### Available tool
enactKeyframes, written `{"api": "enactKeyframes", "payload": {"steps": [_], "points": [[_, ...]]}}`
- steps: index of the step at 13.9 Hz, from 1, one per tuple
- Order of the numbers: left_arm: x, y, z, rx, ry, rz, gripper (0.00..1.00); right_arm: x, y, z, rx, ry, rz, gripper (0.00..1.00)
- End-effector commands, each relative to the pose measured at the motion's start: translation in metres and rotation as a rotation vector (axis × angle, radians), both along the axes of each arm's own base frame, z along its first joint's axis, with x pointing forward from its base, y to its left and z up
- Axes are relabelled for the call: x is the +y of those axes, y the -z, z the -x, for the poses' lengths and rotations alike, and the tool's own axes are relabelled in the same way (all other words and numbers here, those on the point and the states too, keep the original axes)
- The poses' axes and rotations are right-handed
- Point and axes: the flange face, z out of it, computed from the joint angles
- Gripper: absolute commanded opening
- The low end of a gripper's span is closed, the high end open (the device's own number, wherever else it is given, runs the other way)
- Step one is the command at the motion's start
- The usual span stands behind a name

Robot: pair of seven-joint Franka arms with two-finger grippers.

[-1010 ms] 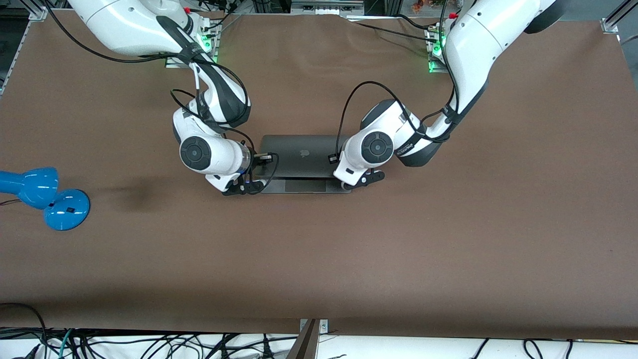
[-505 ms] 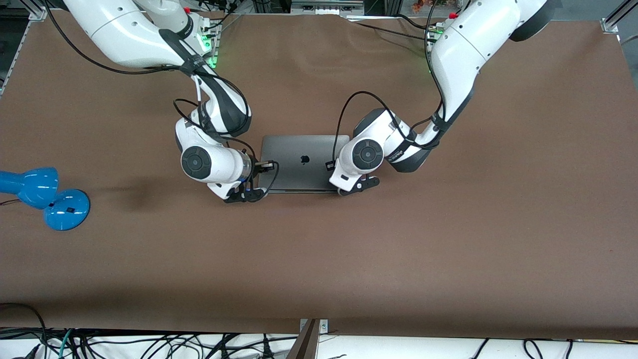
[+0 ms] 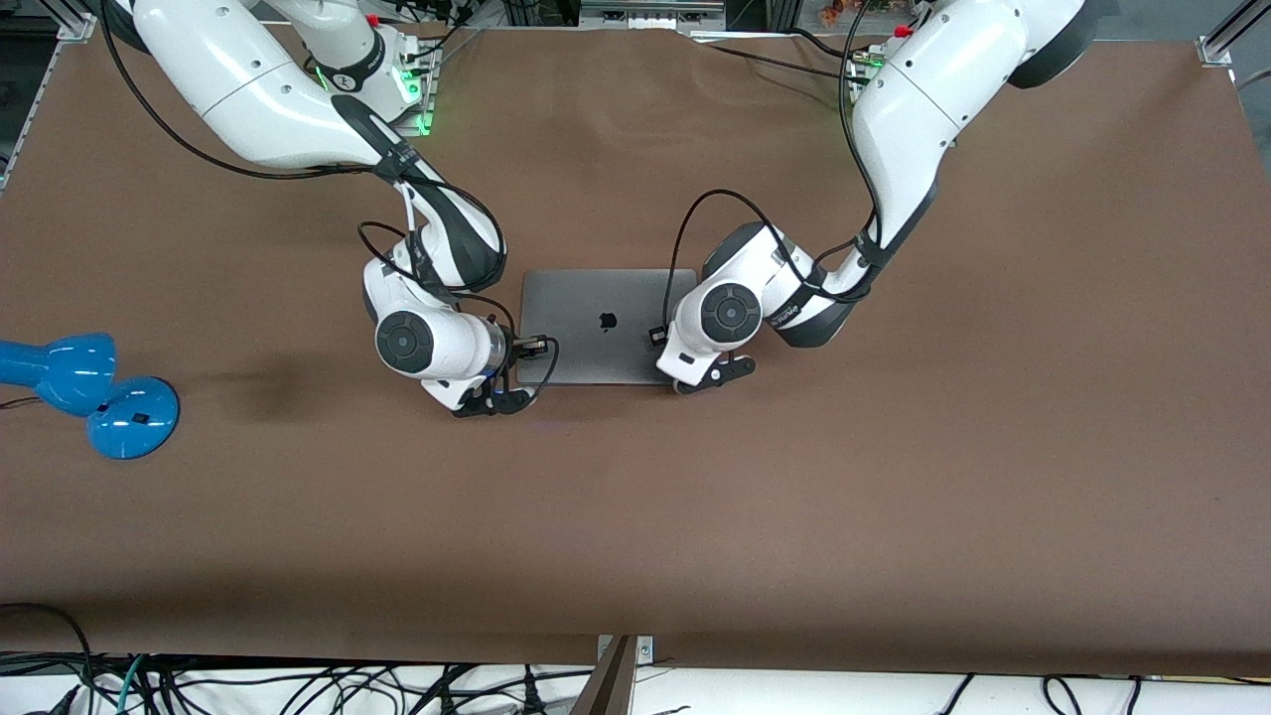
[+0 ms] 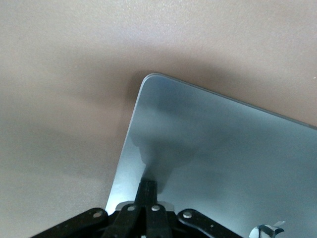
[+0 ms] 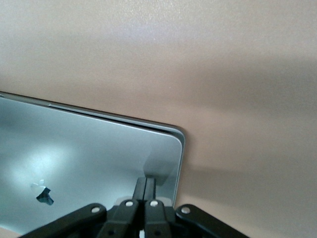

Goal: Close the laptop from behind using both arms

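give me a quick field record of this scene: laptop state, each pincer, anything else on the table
laptop: lid down flat, logo up, mid-table
left pincer: shut, tips pressing the lid corner nearest the camera, at the left arm's end
right pincer: shut, tips on the lid corner nearest the camera, at the right arm's end
lid gap: thin seam visible at the corner in the right wrist view
lamp: blue, at the right arm's end of the table

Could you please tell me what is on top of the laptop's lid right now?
Both tools, fingers shut, press on the closed laptop lid: the left tool at one front corner, the right tool at the other. The keyboard and screen are covered.
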Motion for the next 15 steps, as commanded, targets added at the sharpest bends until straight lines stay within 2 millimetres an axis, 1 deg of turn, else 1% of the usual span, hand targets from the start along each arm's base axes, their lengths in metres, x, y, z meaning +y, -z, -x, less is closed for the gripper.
{"api": "enactKeyframes", "payload": {"steps": [1, 4, 5, 8, 9, 10, 11, 12, 14, 15], "points": [[-0.002, 0.014, -0.006, -0.028, 0.005, -0.020, 0.00, 0.005, 0.008, -0.006, -0.029, -0.003, -0.013, 0.04], [-0.001, 0.015, -0.009, -0.037, 0.000, -0.014, 0.00, 0.013, 0.011, -0.003, -0.039, -0.014, -0.016, 0.04], [-0.001, 0.015, -0.009, -0.037, 0.000, -0.014, 0.00, 0.009, 0.016, -0.004, -0.036, -0.009, -0.008, 0.05], [-0.001, 0.014, -0.009, -0.039, -0.003, -0.014, 0.00, 0.012, 0.027, -0.002, -0.048, -0.012, -0.004, 0.04], [0.001, 0.013, -0.010, -0.037, -0.011, -0.016, 0.05, 0.013, 0.027, -0.002, -0.051, -0.011, -0.006, 0.05], [0.002, 0.011, -0.012, -0.040, -0.015, -0.015, 0.48, 0.013, 0.027, -0.002, -0.051, -0.011, -0.006, 0.04], [0.002, 0.006, -0.014, -0.050, -0.012, -0.015, 0.99, 0.013, 0.026, -0.003, -0.054, -0.015, -0.007, 0.05], [0.003, 0.001, -0.016, -0.058, -0.011, -0.015, 1.00, 0.012, 0.021, -0.007, -0.061, -0.013, -0.011, 0.05], [0.012, -0.016, -0.024, -0.073, -0.018, -0.017, 1.00, 0.008, 0.008, -0.012, -0.058, -0.006, -0.009, 0.08], [0.018, -0.029, -0.027, -0.073, -0.017, -0.030, 1.00, 0.007, -0.005, -0.013, -0.055, -0.015, 0.003, 0.19]]}}
